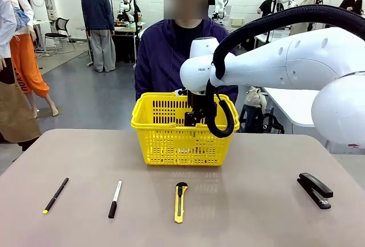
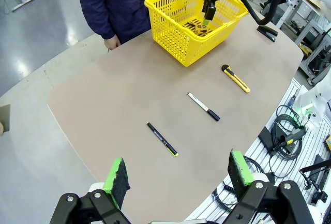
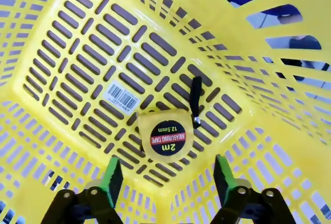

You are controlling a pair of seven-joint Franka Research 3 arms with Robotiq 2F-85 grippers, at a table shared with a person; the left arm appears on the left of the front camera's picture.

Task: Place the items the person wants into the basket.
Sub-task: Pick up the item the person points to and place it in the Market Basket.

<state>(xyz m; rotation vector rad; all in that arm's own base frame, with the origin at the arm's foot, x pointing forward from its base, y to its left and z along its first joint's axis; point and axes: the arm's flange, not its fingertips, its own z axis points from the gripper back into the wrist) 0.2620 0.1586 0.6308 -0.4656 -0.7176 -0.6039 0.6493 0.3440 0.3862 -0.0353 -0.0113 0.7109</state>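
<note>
one item in: the tape measure lies flat on the slotted floor of the yellow basket, label up (it reads 2m), black strap beside it.
right gripper: down inside the basket, green pads spread, the tape measure just ahead, clear of both pads.
left gripper: pads spread wide, nothing between them, high over the table.
pen: on the table, robot's left.
marker: near the pen, apart from it.
utility knife: in front of the basket.
stapler: far right.
person: standing behind the basket.
</note>
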